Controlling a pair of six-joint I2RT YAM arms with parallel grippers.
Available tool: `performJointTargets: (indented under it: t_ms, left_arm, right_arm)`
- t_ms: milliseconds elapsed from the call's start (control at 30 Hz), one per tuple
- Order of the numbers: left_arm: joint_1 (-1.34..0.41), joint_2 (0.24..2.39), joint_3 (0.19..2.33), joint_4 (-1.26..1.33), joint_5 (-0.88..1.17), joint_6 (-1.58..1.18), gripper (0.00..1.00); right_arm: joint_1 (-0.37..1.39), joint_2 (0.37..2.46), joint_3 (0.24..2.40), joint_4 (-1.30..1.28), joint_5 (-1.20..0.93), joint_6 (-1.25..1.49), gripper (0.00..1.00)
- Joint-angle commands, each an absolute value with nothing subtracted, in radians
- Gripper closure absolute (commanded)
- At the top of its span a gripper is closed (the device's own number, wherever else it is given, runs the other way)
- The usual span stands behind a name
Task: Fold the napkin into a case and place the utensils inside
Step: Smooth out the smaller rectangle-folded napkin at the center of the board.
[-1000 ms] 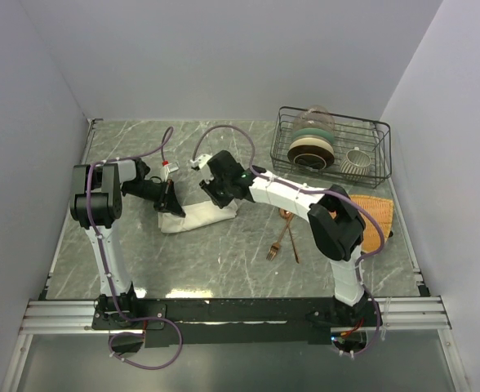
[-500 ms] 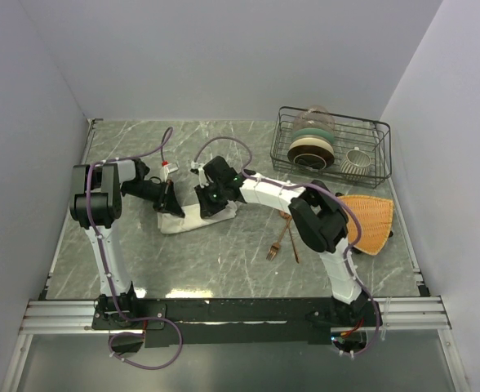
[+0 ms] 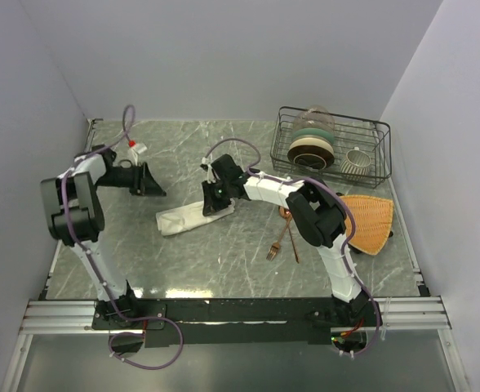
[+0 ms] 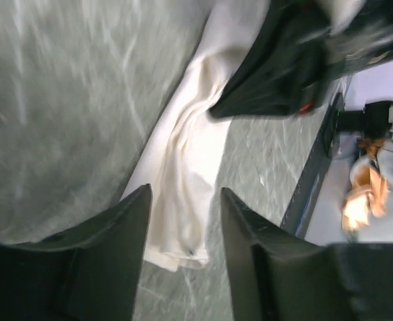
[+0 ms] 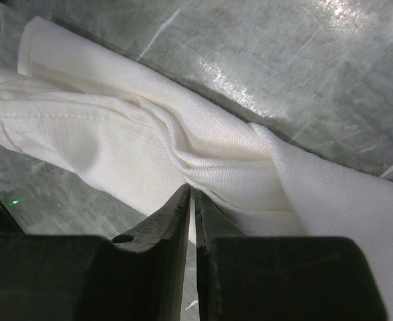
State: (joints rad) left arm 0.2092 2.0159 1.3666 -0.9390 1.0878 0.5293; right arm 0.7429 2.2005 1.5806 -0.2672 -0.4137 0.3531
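1. The napkin (image 3: 187,219) lies on the surface (image 3: 224,265) as a long, narrow, rumpled strip. It runs from lower left to upper right, left of centre. In the right wrist view the napkin (image 5: 116,147) shows several stacked layers, a hemmed edge and soft creases along its length. It is not a flat, tidy case.

2. The right tool (image 3: 215,202) is down on the strip's upper right end. In its own camera the right tool (image 5: 192,194) has its fingers drawn together to a hairline slit, with the tips against a raised crease of the cloth. I read it as clenched. I cannot tell whether any cloth is caught between the tips.

3. The left tool (image 3: 157,188) is up and to the left of the strip's other end, apart from the cloth. In its wrist view the left tool (image 4: 185,194) stands released, with nothing between its fingers. The napkin (image 4: 196,134) is visible beyond them, and the right arm's dark, blurred body rests on the far part of the cloth.

4. The utensils are outside the cloth, on the surface to the right of it. The fork (image 3: 277,242) and the spoon (image 3: 291,238) lie just beside each other.

5. An orange mat (image 3: 372,222) lies farther right. A wire rack (image 3: 383,151) at the far right holds stacked bowls (image 3: 311,149) and a cup (image 3: 357,161).
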Motion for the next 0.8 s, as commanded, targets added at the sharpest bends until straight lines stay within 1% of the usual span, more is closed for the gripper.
performJointTargets:
  t_ms: [0, 33, 67, 100, 133, 200, 233, 333, 467, 600, 767]
  left_arm:
    - [0.203, 1.829, 1.336, -0.752, 1.253, 0.354, 0.53]
    - [0.193, 1.809, 1.291, -0.714, 1.265, 0.309, 0.6]
    - [0.166, 1.78, 1.263, -0.672, 1.275, 0.199, 0.64]
    - [0.147, 1.769, 1.234, -0.569, 1.278, 0.14, 0.68]
    - [0.129, 1.76, 1.182, -0.53, 1.279, 0.086, 0.76]
    - [0.068, 1.753, 1.137, -0.454, 1.266, -0.036, 0.83]
    - [0.049, 1.756, 1.099, -0.38, 1.258, -0.066, 0.88]
    - [0.009, 1.782, 1.045, -0.217, 1.22, -0.204, 0.94]
    - [0.006, 1.876, 1.055, -0.149, 1.177, -0.28, 0.99]
    - [-0.028, 1.937, 1.074, -0.152, 1.134, -0.282, 0.99]
    - [-0.031, 1.976, 1.088, -0.183, 1.135, -0.247, 0.99]
  right_arm:
    - [0.736, 2.23, 1.551, -0.272, -0.388, 0.38, 0.85]
    - [0.733, 2.233, 1.554, -0.272, -0.391, 0.387, 0.85]
    - [0.732, 2.235, 1.555, -0.272, -0.399, 0.397, 0.85]
    - [0.727, 2.238, 1.557, -0.272, -0.403, 0.402, 0.85]
    - [0.726, 2.238, 1.555, -0.272, -0.406, 0.403, 0.85]
    - [0.718, 2.237, 1.554, -0.273, -0.416, 0.41, 0.85]
    - [0.715, 2.237, 1.551, -0.273, -0.42, 0.413, 0.85]
    - [0.71, 2.241, 1.551, -0.275, -0.425, 0.422, 0.85]
    - [0.706, 2.238, 1.542, -0.262, -0.428, 0.44, 0.85]
    - [0.707, 2.241, 1.54, -0.261, -0.426, 0.449, 0.85]
    - [0.707, 2.241, 1.542, -0.255, -0.42, 0.459, 0.86]
